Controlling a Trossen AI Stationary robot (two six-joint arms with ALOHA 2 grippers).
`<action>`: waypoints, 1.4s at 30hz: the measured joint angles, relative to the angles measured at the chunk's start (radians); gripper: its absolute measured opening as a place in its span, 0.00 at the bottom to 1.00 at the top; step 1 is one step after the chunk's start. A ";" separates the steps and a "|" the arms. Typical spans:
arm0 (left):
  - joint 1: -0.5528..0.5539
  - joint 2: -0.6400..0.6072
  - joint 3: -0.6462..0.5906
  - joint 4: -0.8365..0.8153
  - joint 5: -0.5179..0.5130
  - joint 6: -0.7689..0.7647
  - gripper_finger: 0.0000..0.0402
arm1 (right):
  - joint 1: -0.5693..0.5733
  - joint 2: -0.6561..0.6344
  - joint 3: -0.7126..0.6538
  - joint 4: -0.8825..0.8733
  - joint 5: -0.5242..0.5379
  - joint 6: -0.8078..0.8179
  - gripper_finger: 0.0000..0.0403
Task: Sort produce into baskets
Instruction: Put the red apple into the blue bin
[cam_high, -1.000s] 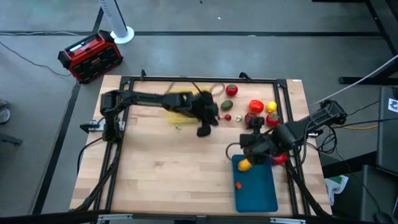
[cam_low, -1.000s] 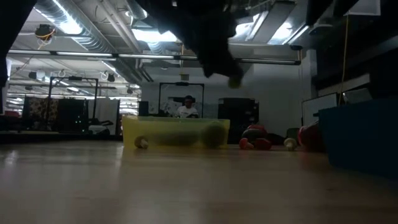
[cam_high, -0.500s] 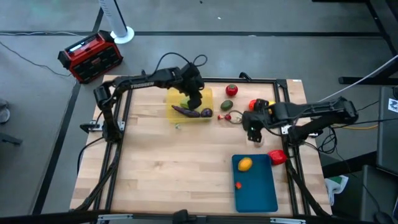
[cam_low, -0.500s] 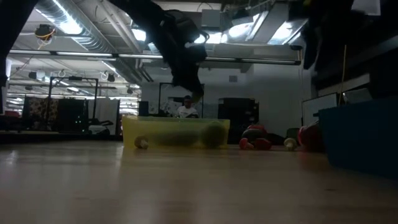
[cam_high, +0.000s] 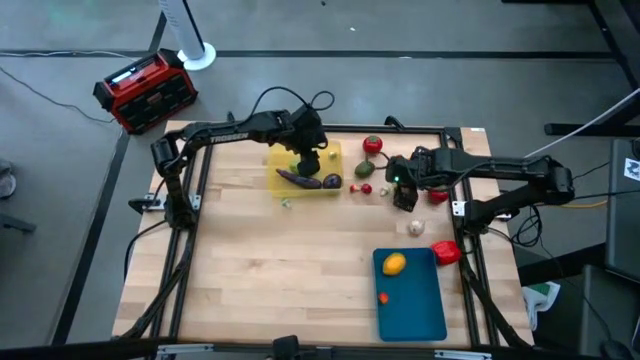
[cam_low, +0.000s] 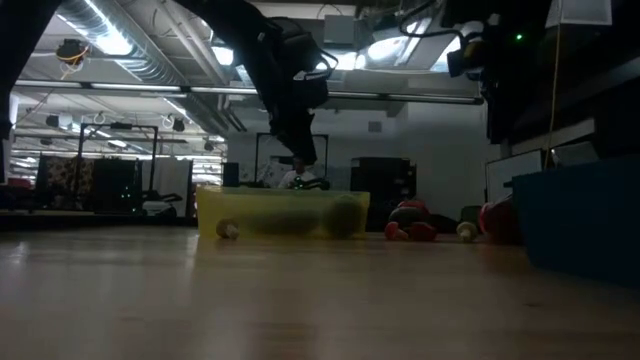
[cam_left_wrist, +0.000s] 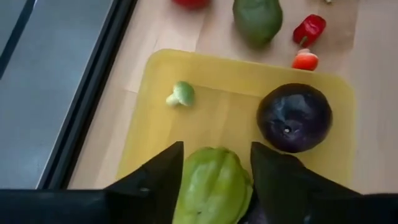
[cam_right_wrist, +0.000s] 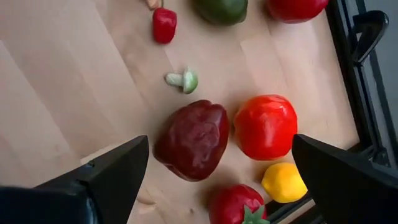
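Green pepper (cam_left_wrist: 212, 186) sits below our left gripper (cam_left_wrist: 214, 168) fingers, in the yellow basket (cam_left_wrist: 155, 81). We release straight down, while our wide-open, empty right gripper (cam_right_wrist: 217, 180) centres over the dark red pepper (cam_right_wrist: 191, 140).

Left arm stretched across table's far side, wrist bent down, left gripper (cam_high: 306, 163) low, fingers (cam_left_wrist: 155, 177) parted a little. Right arm reaching in from right edge toward far-right area, right gripper (cam_high: 403, 190) pointing down, fingers (cam_right_wrist: 115, 168) spread wide, holding nothing.
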 joint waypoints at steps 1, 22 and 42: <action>-0.004 0.000 0.000 0.000 0.000 0.000 0.48 | -0.012 0.000 0.000 0.006 0.000 0.001 0.97; -0.024 0.001 0.000 -0.024 -0.003 -0.008 0.54 | -0.114 0.000 0.000 0.078 -0.011 0.079 0.97; -0.024 0.001 0.000 -0.023 -0.003 -0.008 0.53 | -0.113 0.001 -0.062 0.085 -0.101 0.165 0.97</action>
